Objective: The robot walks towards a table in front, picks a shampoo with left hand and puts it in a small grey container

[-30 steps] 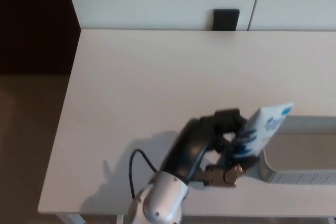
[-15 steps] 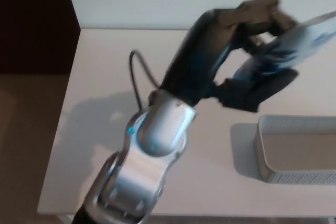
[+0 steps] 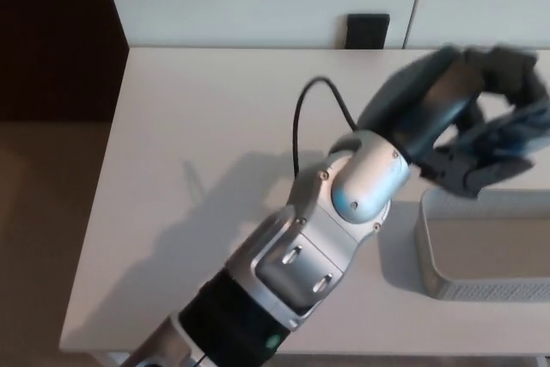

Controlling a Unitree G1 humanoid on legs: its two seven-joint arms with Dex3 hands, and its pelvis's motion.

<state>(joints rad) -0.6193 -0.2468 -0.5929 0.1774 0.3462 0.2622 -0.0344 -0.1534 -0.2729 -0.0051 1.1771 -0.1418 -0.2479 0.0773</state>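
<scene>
Grey container (image 3: pixel 427 251) sat near the table (image 3: pixel 215 109) edge | left hand (image 3: pixel 474 102) hovered above its far rim, fingers clamped round the blurred shampoo bottle (image 3: pixel 522 131) | lined up, seemingly, for the drop

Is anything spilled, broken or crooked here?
Nothing stands out. The small grey mesh container sits flat on the white table, with nothing spilled. The robot's left hand holds the blue-and-white shampoo pack by its near end, too blurred to check for damage.
</scene>
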